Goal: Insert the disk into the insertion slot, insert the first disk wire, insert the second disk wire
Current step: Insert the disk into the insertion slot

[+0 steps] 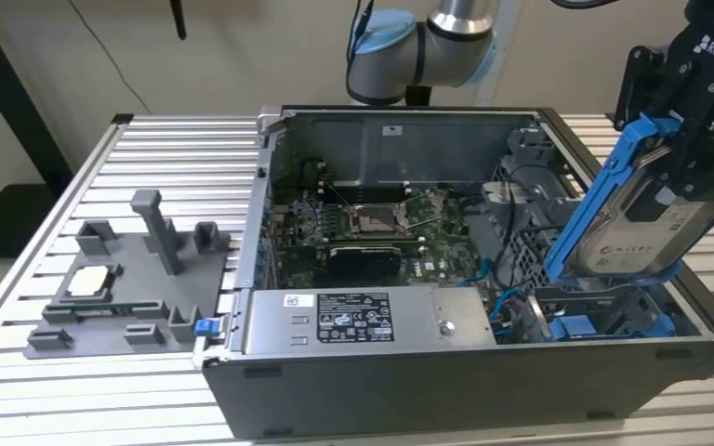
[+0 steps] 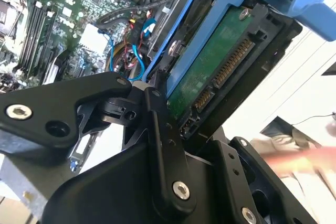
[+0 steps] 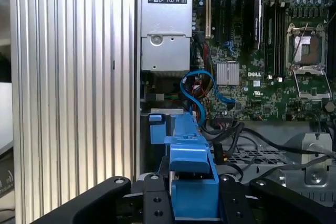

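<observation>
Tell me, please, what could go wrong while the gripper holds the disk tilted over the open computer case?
The disk hangs tilted in the gripper, so its lower edge may catch on the drive cage instead of sliding in. The blue cables beside the cage could get pinched beneath it. Gripped near one end, the disk might pivot in the grip.

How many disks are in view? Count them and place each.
1. The disk is clamped in the gripper, tilted above the cage at the exterior view's right, not yet in it. Others may be hidden inside the cage.
</observation>
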{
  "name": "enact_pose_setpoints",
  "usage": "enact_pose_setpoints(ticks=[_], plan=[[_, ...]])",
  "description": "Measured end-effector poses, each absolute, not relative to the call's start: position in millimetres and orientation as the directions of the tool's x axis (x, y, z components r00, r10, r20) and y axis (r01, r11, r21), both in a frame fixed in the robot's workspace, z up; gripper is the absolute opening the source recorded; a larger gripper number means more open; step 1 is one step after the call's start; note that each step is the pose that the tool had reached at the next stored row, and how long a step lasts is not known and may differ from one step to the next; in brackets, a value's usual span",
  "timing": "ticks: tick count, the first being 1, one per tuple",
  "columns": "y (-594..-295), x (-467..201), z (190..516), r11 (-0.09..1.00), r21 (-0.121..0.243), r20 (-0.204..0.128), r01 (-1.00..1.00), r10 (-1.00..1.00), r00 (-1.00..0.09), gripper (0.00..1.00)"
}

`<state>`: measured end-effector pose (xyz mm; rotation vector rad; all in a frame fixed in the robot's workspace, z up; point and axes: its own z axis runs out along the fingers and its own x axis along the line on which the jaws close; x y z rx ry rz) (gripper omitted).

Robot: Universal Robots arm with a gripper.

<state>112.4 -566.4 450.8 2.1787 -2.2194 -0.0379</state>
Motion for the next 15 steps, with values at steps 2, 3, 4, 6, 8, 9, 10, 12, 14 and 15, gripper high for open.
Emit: enact_pose_setpoints(ticks=[2, 3, 4, 6, 8, 9, 10, 12, 14, 15], plan=[[-566.4, 112.4, 449.8, 0.019, 0.039, 0.005, -0.999, -1.0, -0.018, 0.0], [-566.4, 112.4, 449.4, 0.019, 0.039, 0.005, -0.999, -1.0, -0.018, 0.0], [-566.4, 112.3, 449.0, 0.019, 0.039, 0.005, -0.999, -1.0, -0.018, 0.0], [-566.4, 112.4, 448.3, 0.019, 0.039, 0.005, -0.999, -1.0, -0.018, 0.0], [-566.4, 112.4, 447.6, 0.019, 0.039, 0.005, -0.999, -1.0, -0.018, 0.0], [-566.5, 112.4, 447.2, 0.019, 0.039, 0.005, -0.999, -1.0, -0.018, 0.0], [-566.4, 112.4, 446.5, 0.019, 0.039, 0.005, -0.999, -1.0, -0.018, 0.0], [-566.5, 112.4, 444.9, 0.019, 0.039, 0.005, -0.999, -1.0, -0.018, 0.0], [-566.5, 112.4, 442.7, 0.019, 0.039, 0.005, -0.999, -1.0, -0.019, 0.0], [-566.5, 112.5, 441.5, 0.019, 0.039, 0.005, -0.999, -1.0, -0.019, 0.0]])
